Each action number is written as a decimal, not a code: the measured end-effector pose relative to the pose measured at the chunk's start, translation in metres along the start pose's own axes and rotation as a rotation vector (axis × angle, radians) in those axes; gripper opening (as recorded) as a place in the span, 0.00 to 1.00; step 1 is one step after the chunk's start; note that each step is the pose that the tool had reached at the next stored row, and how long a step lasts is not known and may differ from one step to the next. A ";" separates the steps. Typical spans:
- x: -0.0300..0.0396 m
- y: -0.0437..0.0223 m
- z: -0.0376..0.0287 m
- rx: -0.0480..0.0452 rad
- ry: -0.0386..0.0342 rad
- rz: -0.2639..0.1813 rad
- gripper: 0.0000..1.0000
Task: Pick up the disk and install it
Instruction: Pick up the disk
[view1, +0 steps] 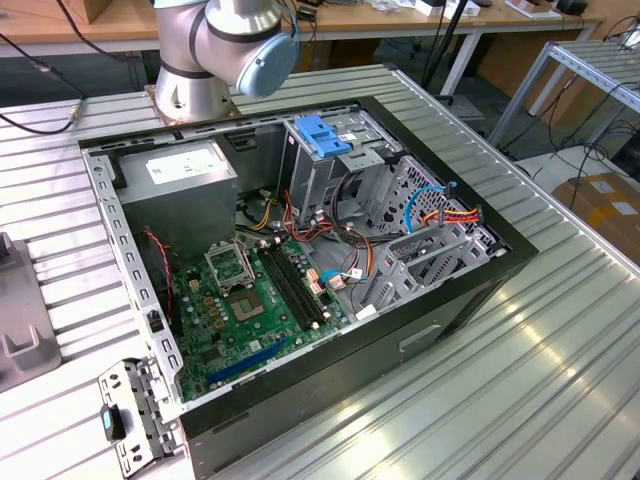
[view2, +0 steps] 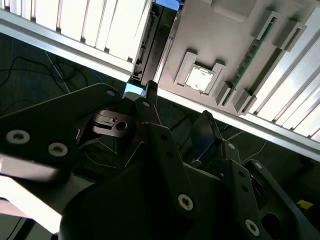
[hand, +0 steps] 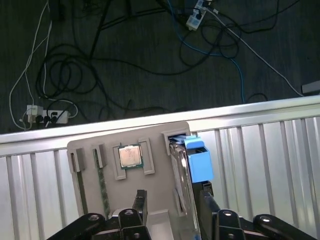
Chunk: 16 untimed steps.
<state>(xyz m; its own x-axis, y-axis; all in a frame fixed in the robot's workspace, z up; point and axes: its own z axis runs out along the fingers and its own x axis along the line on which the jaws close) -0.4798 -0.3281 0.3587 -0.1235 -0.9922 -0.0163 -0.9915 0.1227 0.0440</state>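
The disk stands on edge in a slot of a grey holder tray, grey metal with its light-blue carrier on one side. My gripper hangs above it, open, one dark finger on each side of the disk's near end and the disk closer to the other finger. In the second wrist view the gripper is again spread, pointing at the tray, where the disk appears as a dark strip. The open computer case lies on the table in the exterior view.
The tray also holds a processor chip and memory sticks. It sits by the ribbed aluminium table's edge, with cables on the floor beyond. Inside the case are a drive cage with a blue latch, a motherboard and loose wires.
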 end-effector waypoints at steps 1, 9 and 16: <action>-0.0021 0.0003 0.0005 -0.0001 0.0001 -0.004 0.54; -0.0117 0.0068 0.0053 -0.0006 0.0015 -0.034 0.54; -0.0161 0.0111 0.0134 -0.0008 0.0020 -0.046 0.54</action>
<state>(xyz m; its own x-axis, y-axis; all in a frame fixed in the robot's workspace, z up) -0.4893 -0.3105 0.3460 -0.0772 -0.9969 -0.0163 -0.9961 0.0764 0.0440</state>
